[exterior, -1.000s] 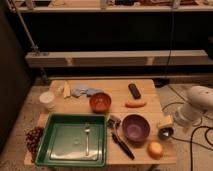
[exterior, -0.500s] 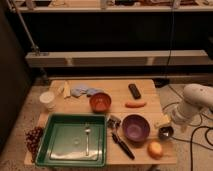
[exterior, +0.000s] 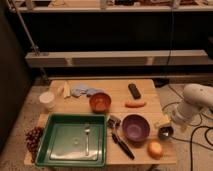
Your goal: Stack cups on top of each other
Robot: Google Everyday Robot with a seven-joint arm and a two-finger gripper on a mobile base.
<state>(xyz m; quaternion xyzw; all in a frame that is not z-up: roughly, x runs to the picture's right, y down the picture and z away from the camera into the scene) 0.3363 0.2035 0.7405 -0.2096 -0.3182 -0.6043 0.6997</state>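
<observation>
At the near edge of the surface (exterior: 145,161) lies a green tray (exterior: 52,152) with a fork (exterior: 87,139) in it, and to its right an orange fruit (exterior: 155,148). Just behind the fruit stands the dark metal cup (exterior: 165,132), upright, beside the purple bowl (exterior: 135,128). The gripper (exterior: 169,123) hangs directly over this cup at the right edge, jaws open. I cannot tell whether it touches the rim. The white arm (exterior: 196,100) reaches in from the right. Farther back sits the orange-red bowl (exterior: 100,102). The white cup (exterior: 47,99) stands upright at the far left edge, well apart from the gripper, with the whole surface between the two cups.
</observation>
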